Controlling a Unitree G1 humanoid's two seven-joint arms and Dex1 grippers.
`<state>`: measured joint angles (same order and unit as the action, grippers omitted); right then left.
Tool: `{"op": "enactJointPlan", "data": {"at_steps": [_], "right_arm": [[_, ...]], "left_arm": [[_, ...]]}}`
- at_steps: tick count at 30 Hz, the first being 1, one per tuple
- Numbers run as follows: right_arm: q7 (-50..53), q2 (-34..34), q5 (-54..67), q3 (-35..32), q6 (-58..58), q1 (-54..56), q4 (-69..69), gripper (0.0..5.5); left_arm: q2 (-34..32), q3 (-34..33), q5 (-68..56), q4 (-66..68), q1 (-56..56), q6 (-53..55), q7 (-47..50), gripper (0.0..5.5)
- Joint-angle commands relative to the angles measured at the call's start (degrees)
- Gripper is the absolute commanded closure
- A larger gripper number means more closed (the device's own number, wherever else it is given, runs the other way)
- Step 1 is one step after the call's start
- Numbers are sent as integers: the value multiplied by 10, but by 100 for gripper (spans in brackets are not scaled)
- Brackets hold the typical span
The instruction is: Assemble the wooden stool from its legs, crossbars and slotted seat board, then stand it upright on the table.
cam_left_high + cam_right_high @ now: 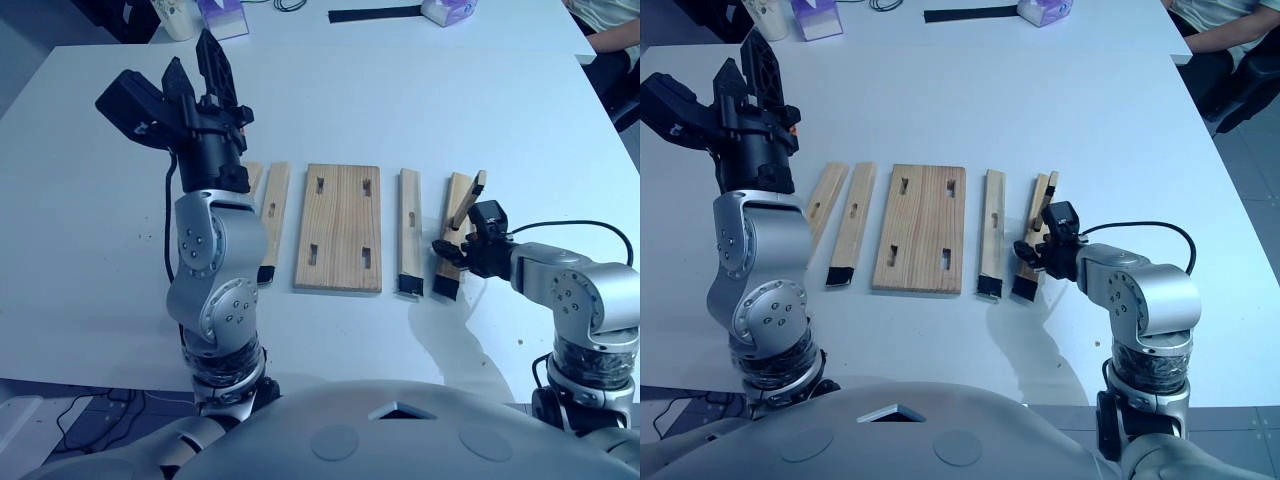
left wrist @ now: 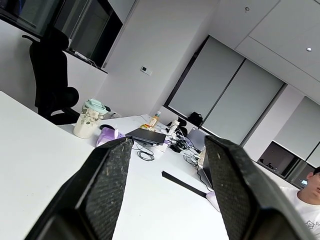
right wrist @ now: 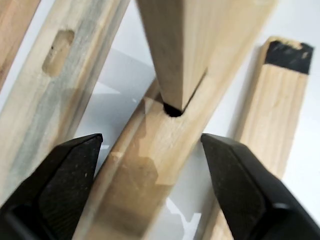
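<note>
Crossbar (image 3: 175, 45) seating looks like the step in hand. It stands in the slot of the rightmost leg (image 3: 150, 165), tilted up and away to the right. The leg lies flat on the table (image 1: 450, 100), right of the seat board (image 1: 338, 228), long axis running away from the robot, black end nearest. The right claw (image 3: 150, 137) straddles it, wide. Best close squarely on the leg's edges below the joint. The left claw (image 1: 195, 75) hangs high, wide.

White walls (image 2: 150, 35), grey panels (image 2: 225, 85), dark windows (image 2: 75, 15), and a black office chair (image 2: 50, 70).
</note>
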<state>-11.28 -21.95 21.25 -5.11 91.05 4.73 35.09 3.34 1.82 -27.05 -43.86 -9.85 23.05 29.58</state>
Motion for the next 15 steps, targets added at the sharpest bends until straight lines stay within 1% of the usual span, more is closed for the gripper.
{"op": "enactJointPlan", "data": {"at_steps": [1,5,9,13,15], "right_arm": [[-6,-43,-16,38,-49,-30,-18,186],[-36,-99,-24,64,-108,-61,-49,186],[-70,-135,-12,69,-125,-77,-51,252],[-99,-169,-4,60,-129,-89,-49,314],[-117,-187,-3,73,-138,-78,-59,342]], "left_arm": [[38,5,8,5,9,-3,1,285],[42,7,14,11,18,-15,3,285],[47,7,24,17,24,-33,6,285],[51,8,30,19,29,-50,8,285],[51,6,35,20,35,-59,10,285]]}}
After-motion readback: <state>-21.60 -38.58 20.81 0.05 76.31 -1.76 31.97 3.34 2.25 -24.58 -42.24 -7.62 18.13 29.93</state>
